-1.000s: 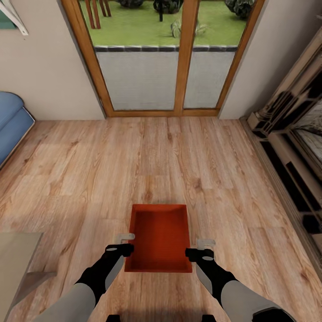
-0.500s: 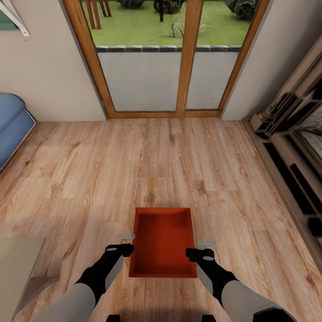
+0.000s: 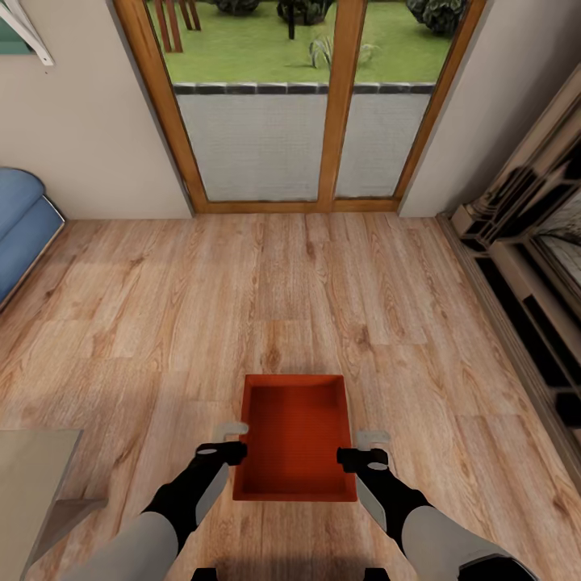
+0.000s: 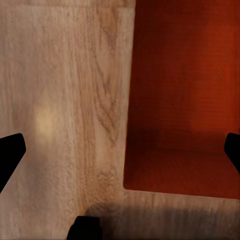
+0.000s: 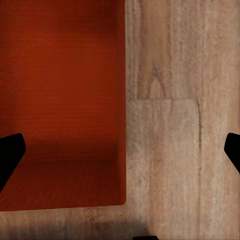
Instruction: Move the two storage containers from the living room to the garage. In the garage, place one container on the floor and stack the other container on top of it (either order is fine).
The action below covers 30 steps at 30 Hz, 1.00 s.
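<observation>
Head view: sofa (image 3: 20, 226) left, apparently clear.

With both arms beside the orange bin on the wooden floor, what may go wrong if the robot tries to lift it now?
1. The left gripper and right gripper are open, each straddling a side wall of the storage container; neither grips it yet, so lifting now would probably leave it behind.
2. The grippers look placed towards the near end of the walls, so the container might tilt when raised.
3. The fireplace stands close on the right; turning with the load could brush it.
</observation>
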### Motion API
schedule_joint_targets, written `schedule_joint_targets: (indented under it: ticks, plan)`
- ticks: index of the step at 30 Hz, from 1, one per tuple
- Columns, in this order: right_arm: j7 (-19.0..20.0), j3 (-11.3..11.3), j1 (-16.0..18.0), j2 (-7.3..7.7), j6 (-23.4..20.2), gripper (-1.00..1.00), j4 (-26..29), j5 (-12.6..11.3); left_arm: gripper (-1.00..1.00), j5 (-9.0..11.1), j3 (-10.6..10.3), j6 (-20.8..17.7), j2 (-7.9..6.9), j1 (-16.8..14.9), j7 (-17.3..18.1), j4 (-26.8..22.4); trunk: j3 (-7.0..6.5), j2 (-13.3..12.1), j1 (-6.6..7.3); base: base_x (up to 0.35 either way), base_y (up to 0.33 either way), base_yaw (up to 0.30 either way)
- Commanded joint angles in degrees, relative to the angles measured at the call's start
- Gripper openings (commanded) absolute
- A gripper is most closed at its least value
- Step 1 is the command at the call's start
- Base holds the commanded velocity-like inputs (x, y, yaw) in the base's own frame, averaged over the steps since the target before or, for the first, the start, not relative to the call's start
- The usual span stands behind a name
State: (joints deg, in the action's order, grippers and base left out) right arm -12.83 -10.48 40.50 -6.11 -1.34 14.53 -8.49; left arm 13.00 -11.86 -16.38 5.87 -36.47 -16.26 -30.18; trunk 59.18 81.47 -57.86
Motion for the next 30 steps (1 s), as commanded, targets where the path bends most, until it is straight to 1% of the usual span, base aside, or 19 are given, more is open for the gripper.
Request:
schedule_joint_targets:
  ticks: [1,7,11,13,17,30]
  plan:
    - [-0.05,-0.50,0.01,0.10,-0.15,1.00,0.06,-0.57,1.00,0.54,-0.48,-0.23,0.02,-0.01,-0.53,-0.24,0.03,0.02,0.00,0.000,0.000,0.000]
    - [0.53,-0.72,0.01,0.13,-0.15,1.00,0.06,-0.57,1.00,0.39,-0.70,-0.18,0.25,-0.01,-0.51,-0.77,0.03,0.02,0.00,0.000,0.000,0.000]
    - [0.61,-2.09,0.01,0.07,-0.15,1.00,0.06,-0.57,1.00,0.20,-1.30,-0.15,0.41,-0.02,-0.51,-0.74,0.03,0.02,0.00,0.000,0.000,0.000]
    - [0.61,-2.79,0.01,0.04,-0.15,1.00,0.06,-0.57,1.00,0.16,-2.20,-0.14,0.41,-0.03,-0.52,-0.84,0.03,0.02,0.00,0.000,0.000,0.000]
    - [0.61,-3.01,0.01,0.04,-0.15,1.00,0.06,-0.57,1.00,0.21,-2.69,-0.15,0.59,-0.01,-0.53,-0.98,0.03,0.02,0.00,0.000,0.000,0.000]
    - [0.61,-3.00,0.01,-0.10,-0.15,1.00,0.06,-0.63,1.00,0.66,-2.55,-0.25,0.62,-0.06,-0.63,-1.05,0.03,0.02,0.00,0.000,0.000,0.000]
